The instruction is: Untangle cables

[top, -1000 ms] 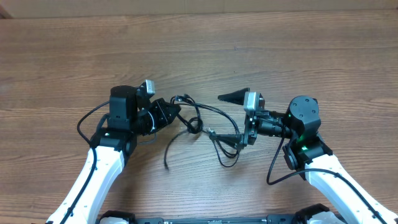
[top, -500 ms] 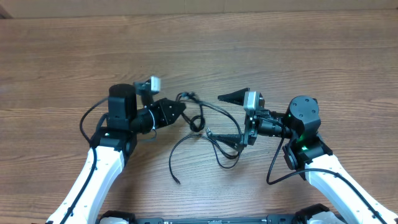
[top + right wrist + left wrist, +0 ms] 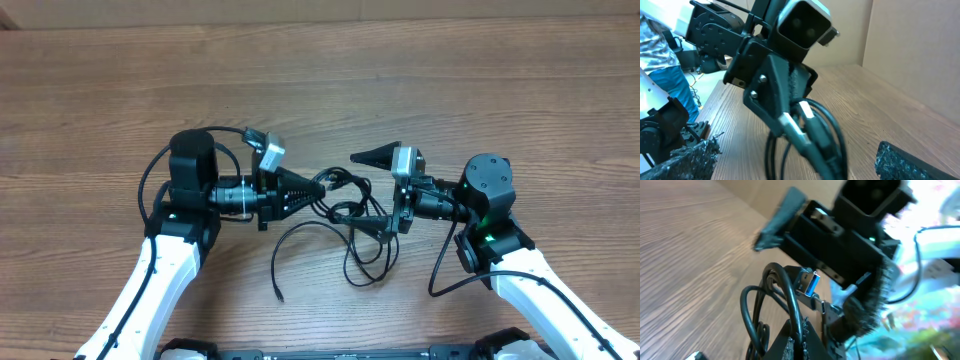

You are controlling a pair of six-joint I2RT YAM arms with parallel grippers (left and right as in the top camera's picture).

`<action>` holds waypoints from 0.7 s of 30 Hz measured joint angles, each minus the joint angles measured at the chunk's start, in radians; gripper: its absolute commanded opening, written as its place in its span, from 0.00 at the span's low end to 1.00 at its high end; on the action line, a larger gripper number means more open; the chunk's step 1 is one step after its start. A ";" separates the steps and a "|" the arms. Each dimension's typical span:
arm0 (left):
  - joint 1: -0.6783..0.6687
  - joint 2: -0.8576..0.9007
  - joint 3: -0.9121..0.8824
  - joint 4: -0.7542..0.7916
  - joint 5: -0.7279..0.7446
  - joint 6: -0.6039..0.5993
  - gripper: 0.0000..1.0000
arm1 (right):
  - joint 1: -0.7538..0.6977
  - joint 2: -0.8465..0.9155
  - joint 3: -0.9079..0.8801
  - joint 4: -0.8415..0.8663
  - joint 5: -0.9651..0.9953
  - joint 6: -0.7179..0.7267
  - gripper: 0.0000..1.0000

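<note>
Left gripper [image 3: 318,188]: since a second ago it has swung from angling up the table to lying level, tip now thrust toward the other arm, and the knot has come with it; fingers clenched on a strand of the cables
Loose tail [image 3: 280,297]: free end of one strand, nearest the robot's base, lying on the wood apart from the knot
Cables [image 3: 362,262]: black loops hanging and trailing between the two arms, bunched at the left fingertips
Blue plug [image 3: 810,284]: sticks up from the bunch, just beyond the left fingers
Right gripper [image 3: 358,192]: spread wide, gripping nothing; strands pass between its fingers
Table [image 3: 300,80]: brown wood grain, running on behind both arms
</note>
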 measured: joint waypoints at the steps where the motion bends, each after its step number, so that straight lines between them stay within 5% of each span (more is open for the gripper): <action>1: 0.000 0.000 0.000 0.001 0.018 0.003 0.04 | 0.000 0.000 0.000 -0.001 0.000 0.000 1.00; 18: 0.000 0.000 -0.001 0.131 0.104 -0.149 0.04 | 0.000 0.000 0.000 -0.026 0.052 0.001 1.00; 21: 0.000 0.000 -0.001 0.132 0.107 -0.159 0.04 | 0.000 0.000 0.000 -0.025 0.053 -0.001 0.93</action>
